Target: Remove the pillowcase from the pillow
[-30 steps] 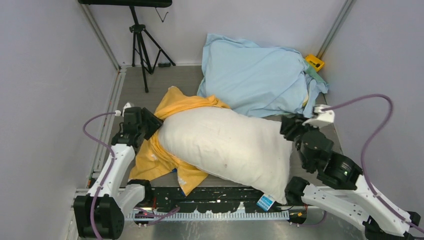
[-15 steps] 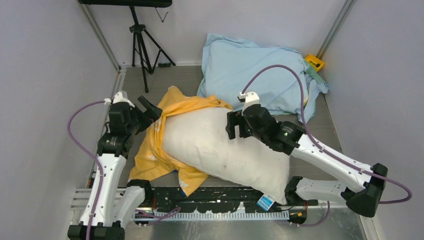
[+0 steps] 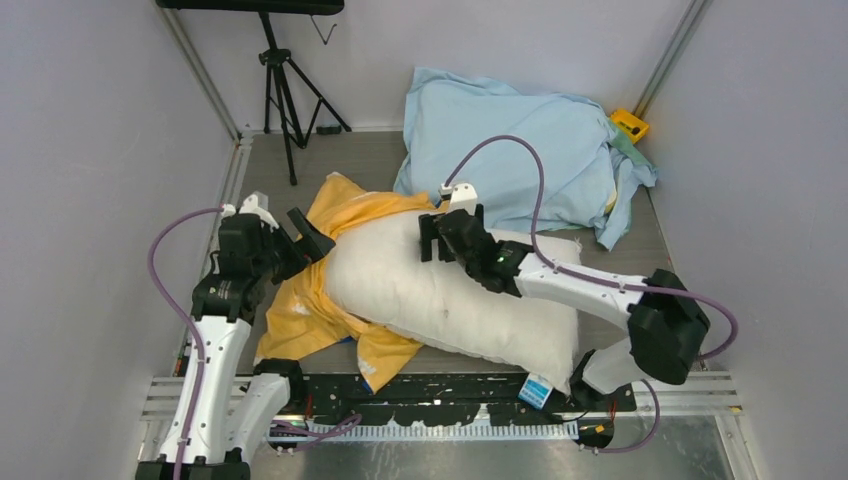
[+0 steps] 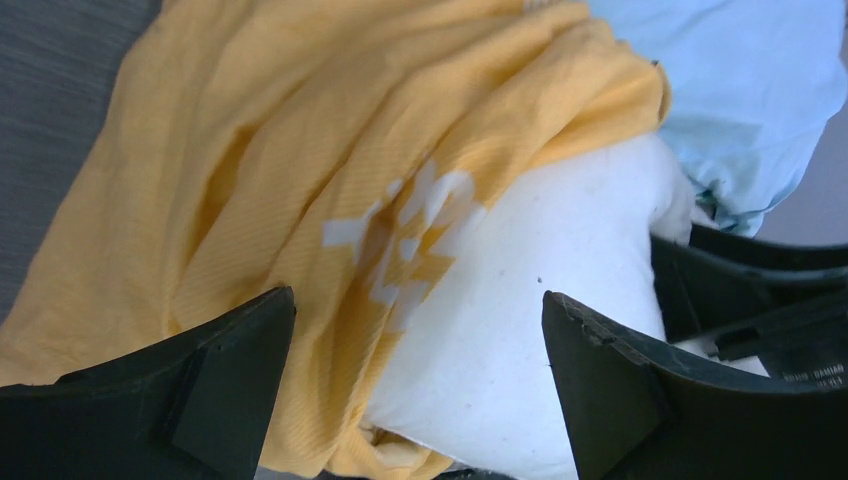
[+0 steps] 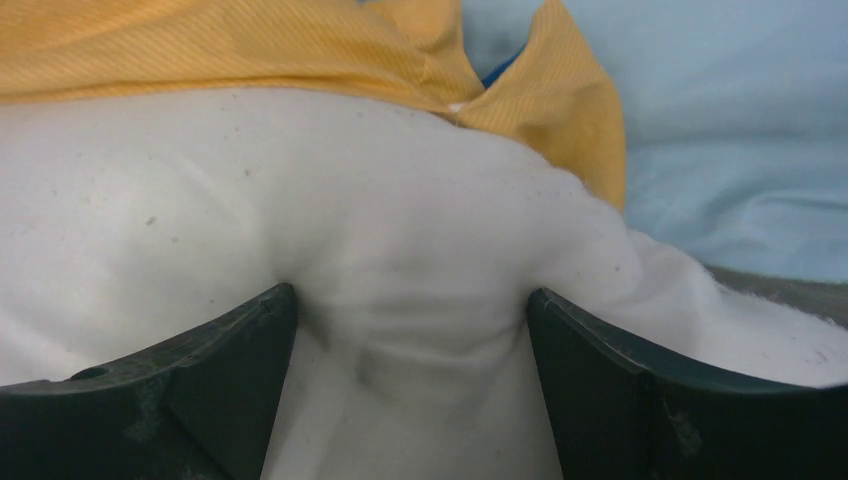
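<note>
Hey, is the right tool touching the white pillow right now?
Touching. The right wrist view shows the right tool pressed down into the pillow, with the white fabric dented and bunched up between its open jaws.

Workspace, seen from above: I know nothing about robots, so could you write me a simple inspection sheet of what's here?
Surface: grey table, mostly covered.
Job's things: yellow pillowcase bunched over the left end of the white pillow, most of which is bare.
Clutter: pale blue cushion at the back, small yellow object in the far right corner.
Grippers: left gripper open over the pillowcase edge; right gripper open, jaws pressing into the pillow.
Cables: a purple cable loops from each wrist, neither snagged.
Surroundings: plain grey walls, black tripod at the back left.
</note>
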Action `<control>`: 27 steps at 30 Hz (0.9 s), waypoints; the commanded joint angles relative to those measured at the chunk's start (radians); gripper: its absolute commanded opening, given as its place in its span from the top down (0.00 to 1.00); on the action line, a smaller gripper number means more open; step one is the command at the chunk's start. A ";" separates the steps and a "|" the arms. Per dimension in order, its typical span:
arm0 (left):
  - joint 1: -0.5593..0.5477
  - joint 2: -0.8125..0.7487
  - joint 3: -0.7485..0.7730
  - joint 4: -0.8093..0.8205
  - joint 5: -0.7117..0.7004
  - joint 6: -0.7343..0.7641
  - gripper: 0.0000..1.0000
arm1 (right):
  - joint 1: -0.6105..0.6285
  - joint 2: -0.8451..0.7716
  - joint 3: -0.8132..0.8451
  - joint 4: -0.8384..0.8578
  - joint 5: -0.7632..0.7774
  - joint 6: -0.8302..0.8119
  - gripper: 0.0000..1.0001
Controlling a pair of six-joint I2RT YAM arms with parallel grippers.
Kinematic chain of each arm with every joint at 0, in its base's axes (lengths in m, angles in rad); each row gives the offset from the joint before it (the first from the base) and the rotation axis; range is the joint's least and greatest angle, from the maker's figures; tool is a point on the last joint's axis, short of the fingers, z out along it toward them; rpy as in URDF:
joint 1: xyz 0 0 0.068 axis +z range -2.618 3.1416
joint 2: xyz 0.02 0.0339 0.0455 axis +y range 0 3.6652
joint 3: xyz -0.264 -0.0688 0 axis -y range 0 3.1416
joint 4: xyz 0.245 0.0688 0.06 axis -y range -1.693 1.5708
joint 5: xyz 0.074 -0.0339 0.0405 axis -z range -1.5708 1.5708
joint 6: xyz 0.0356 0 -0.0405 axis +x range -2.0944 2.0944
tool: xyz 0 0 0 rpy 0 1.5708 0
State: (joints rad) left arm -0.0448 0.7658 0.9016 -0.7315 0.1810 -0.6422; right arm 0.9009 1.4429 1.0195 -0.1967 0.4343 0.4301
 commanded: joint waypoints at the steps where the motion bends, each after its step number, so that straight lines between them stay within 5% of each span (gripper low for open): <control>1: -0.002 -0.029 -0.042 -0.021 0.049 0.031 0.04 | -0.012 0.193 -0.103 0.542 0.109 -0.084 0.10; 5: -0.002 -0.046 -0.038 -0.026 0.016 0.055 0.03 | -0.017 0.392 -0.038 0.665 0.085 -0.089 0.10; 14: -0.003 -0.035 -0.034 -0.055 -0.034 0.095 0.02 | -0.013 0.668 0.255 0.531 0.073 -0.099 0.10; 21: -0.002 -0.026 -0.024 -0.084 -0.049 0.087 0.02 | 0.004 0.509 0.074 0.693 0.071 -0.109 0.10; 27: -0.002 -0.062 0.017 -0.152 -0.090 0.098 0.02 | 0.002 0.345 0.058 0.418 0.109 -0.084 0.10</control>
State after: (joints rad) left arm -0.0456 0.7395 0.8585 -0.8398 0.1303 -0.5667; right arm 0.8978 1.8542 1.1053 0.4950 0.5293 0.3355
